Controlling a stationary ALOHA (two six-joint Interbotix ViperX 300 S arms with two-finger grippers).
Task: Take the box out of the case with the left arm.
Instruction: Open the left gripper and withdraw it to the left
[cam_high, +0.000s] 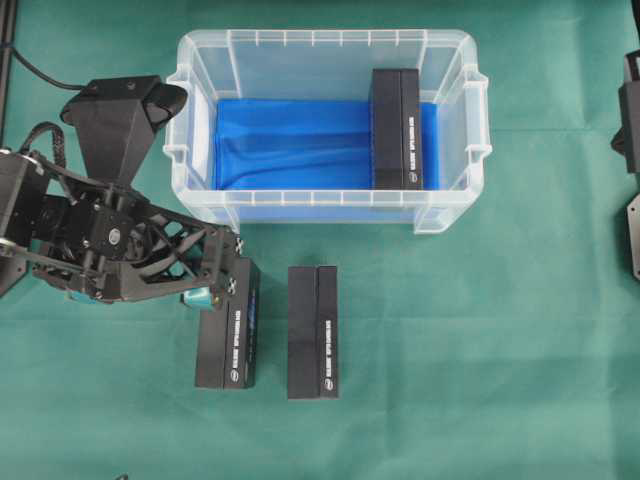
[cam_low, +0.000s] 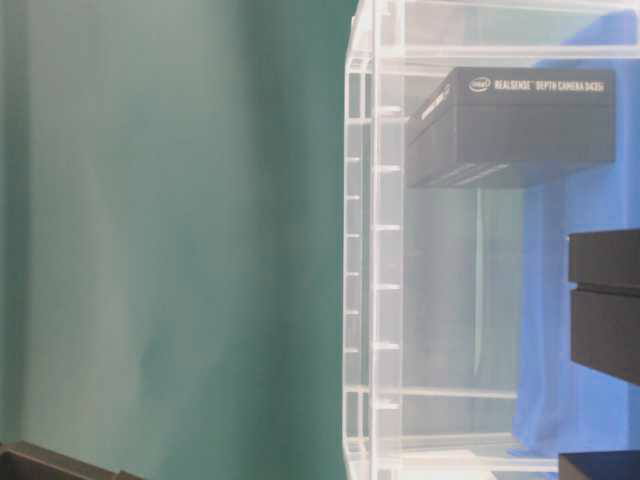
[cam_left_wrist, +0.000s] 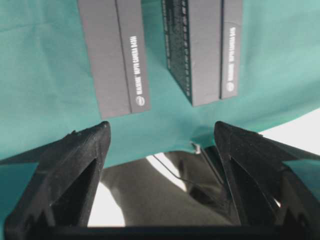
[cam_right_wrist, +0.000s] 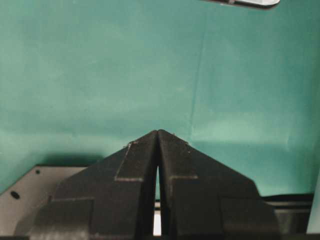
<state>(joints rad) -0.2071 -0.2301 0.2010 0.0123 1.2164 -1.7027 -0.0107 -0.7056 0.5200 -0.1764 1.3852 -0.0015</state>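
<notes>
Broadly, the green cloth-covered table (cam_high: 480, 360) carries everything, and the biggest thing on it is the case (cam_high: 200, 60), a clear, translucent rectangular plastic bin with a ribbed rim and a blue lining, set at the far side where both arms could reach it. Inside, against its right end wall, one long black cardboard box (cam_high: 397, 128) lies flat on the blue, but the task's thing is already out. The left arm (cam_high: 80, 230), black and jointed, sits outside the case near its left corner, its left gripper (cam_left_wrist: 160, 137) released, jaws spread wide with nothing between them. That suits a hand that has let go of the box on the table below it, I judge. Just under its tip lies a second black box (cam_high: 228, 322), and near beside that, apart from it, a third black box (cam_high: 313, 332); both lie parallel on the table, clear of the case. The right gripper (cam_right_wrist: 158, 134) hangs over bare cloth, jaws clenched together, empty, seemingly parked out of the way.
</notes>
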